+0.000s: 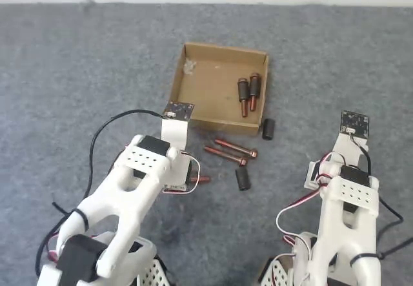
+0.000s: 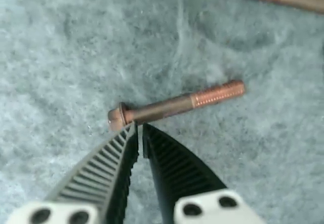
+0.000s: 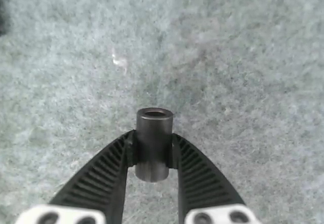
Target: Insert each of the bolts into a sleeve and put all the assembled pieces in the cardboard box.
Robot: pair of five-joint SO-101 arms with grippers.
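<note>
Pinching a dark sleeve (image 3: pixel 154 143) across its waist between the right jaws, open end showing past the tips; likely held this way as a socket ready to take a shank. Below it, grey surface (image 3: pixel 243 57).

Resting the tips of the left jaws just beside the head of a copper bolt (image 2: pixel 177 104) lying flat on the surface. Pressed almost together with nothing between, so judged not a grip yet, more a lining-up on the head end.

Farther out, from above: a pair of bolts (image 1: pixel 235 147) side by side just in front of the cardboard box (image 1: pixel 206 86), one loose sleeve (image 1: pixel 242 178) near them, another sleeve (image 1: pixel 268 128) at the box's corner. Inside the box, two assembled pieces (image 1: pixel 248 93) lying together toward the side nearer the right arm.

Judged partway through: three bolts unsleeved, two pieces boxed.
</note>
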